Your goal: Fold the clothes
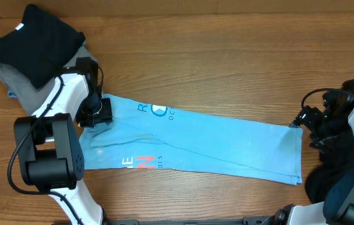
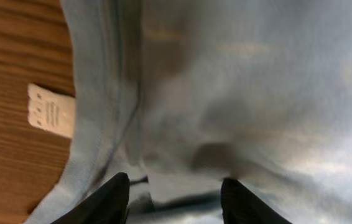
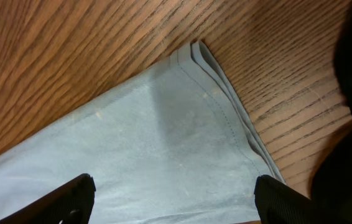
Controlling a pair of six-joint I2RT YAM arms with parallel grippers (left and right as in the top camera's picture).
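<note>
Blue T-shirt (image 1: 214,140) — "EN" print (image 1: 143,163) legible.

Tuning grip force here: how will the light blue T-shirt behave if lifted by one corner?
Probably floppy: the light blue T-shirt lies flat with soft creases, so it would drape and sag. Likely light, as the fabric looks thin. The stacked layers at its corner may separate unless pinched together.

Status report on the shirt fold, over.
Left gripper jaws open over blue T-shirt collar end. Right gripper jaws open over hem corner. T-shirt lies flat in a long folded strip. Black garment piled apart, nothing in the way.
</note>
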